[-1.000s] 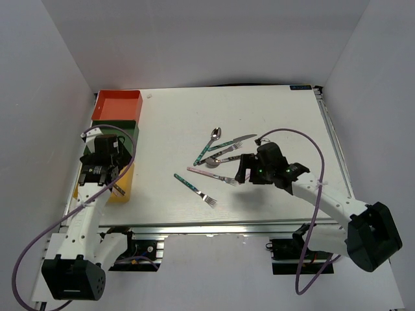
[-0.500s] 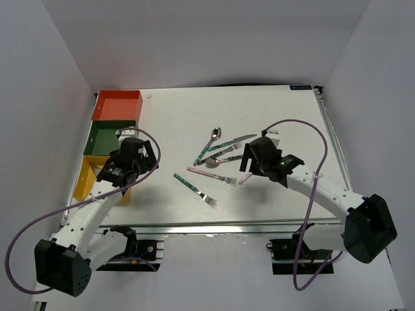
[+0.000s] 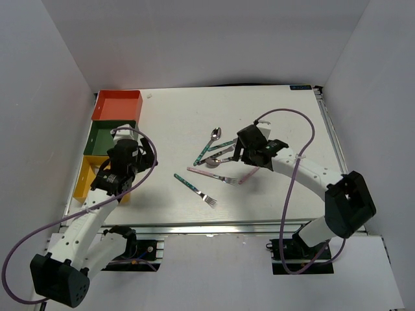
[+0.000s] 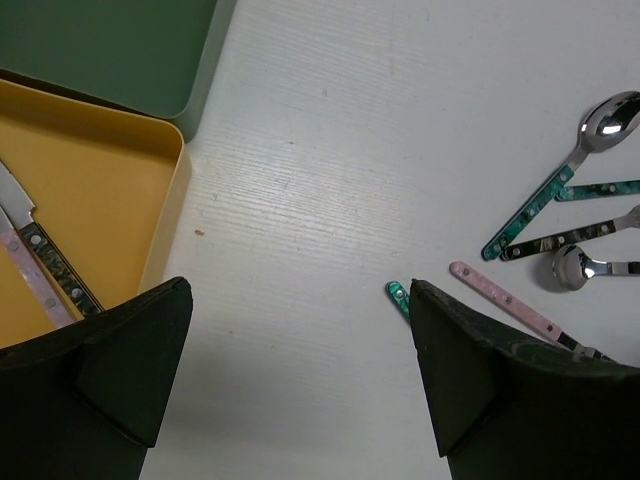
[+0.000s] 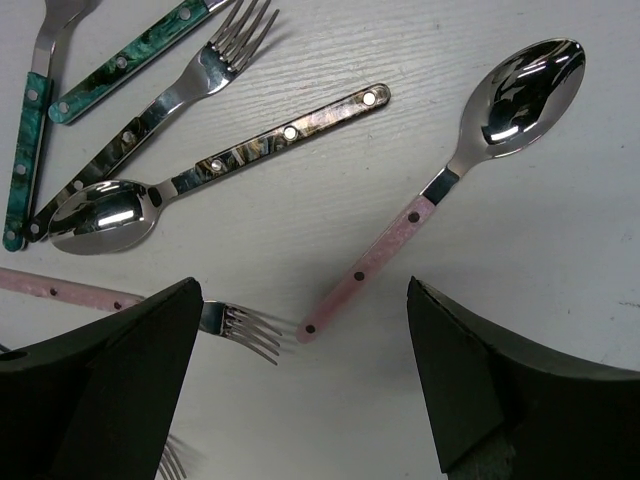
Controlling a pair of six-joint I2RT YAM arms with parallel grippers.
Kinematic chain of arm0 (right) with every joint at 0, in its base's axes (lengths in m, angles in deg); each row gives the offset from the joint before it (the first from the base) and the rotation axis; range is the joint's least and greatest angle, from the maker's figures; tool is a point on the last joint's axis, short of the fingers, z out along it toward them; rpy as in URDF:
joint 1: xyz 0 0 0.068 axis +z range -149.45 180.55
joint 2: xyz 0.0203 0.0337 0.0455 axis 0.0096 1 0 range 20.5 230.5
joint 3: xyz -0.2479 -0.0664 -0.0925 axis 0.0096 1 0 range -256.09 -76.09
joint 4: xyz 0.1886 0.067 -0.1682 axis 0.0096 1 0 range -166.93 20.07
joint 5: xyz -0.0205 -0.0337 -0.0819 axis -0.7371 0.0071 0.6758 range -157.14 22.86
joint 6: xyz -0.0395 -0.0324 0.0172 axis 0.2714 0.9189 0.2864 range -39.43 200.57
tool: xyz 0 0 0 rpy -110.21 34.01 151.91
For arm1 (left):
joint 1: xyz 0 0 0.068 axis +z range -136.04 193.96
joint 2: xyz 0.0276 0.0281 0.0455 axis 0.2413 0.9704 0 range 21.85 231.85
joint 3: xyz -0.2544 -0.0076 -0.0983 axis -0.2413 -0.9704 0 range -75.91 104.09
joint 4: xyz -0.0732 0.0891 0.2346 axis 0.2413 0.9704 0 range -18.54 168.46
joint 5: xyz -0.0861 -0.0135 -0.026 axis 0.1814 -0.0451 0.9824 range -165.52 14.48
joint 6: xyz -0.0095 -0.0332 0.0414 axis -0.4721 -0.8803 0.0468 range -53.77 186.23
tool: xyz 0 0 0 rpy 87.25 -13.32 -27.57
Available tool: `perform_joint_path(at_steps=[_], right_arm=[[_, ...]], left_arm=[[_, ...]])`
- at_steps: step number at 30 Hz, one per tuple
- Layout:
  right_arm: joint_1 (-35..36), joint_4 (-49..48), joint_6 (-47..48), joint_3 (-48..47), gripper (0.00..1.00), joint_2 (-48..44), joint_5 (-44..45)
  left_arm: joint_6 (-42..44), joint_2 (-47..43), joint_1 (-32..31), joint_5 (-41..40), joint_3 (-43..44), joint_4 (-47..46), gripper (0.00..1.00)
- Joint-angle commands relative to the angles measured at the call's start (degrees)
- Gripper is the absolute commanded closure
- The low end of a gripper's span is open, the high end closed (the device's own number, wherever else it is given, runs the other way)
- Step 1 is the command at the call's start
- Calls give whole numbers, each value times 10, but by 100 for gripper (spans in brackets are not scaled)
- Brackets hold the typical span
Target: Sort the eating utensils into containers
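Observation:
Several utensils lie mid-table: a teal-handled spoon [image 3: 211, 144], a knife [image 3: 233, 140], a pink fork [image 3: 213, 175], a teal fork [image 3: 194, 188] and a pink spoon [image 3: 249, 175]. My right gripper [image 3: 238, 150] is open and empty above the pink spoon [image 5: 440, 185], with a dark-handled spoon [image 5: 220, 170] and the pink fork's tines [image 5: 245, 335] beside it. My left gripper [image 3: 144, 159] is open and empty over bare table right of the yellow bin [image 3: 84, 178]. Two knives [image 4: 40, 265] lie in the yellow bin [image 4: 120, 190]. The green bin [image 3: 104, 136] and the orange-red bin [image 3: 117, 105] stand behind it.
The three bins stand in a row along the table's left edge. White walls enclose the left, back and right sides. A dark-handled fork [image 5: 170, 100] and a teal handle [image 5: 130, 60] lie in the cluster just beyond my right gripper. A purple cable loops over each arm.
My left gripper has swung from over the yellow bin to the right, over the table. My right gripper has moved back and left toward the cluster, uncovering the pink spoon.

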Motion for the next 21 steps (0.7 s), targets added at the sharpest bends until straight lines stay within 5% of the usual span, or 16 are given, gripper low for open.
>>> perform_joint_path(at_steps=[1,5,10,18,21], right_arm=[[1,32,-17,-45,13,26,25],[1,77,-44,-75,16,54,31],[-1,77,-54,-34,20,-3,55],[-24,87,-14,60,26,-186,22],[-27,89,10,92,26,-253,1]], left_arm=[[5,2,-1,20,-6,-13,2],[20,29,-1,66,-3,-45,2],[47,201,-60,102,91,-66,2],[192,531,-143,123,442,-43,8],[247,646,-181,104,574,-8,24]])
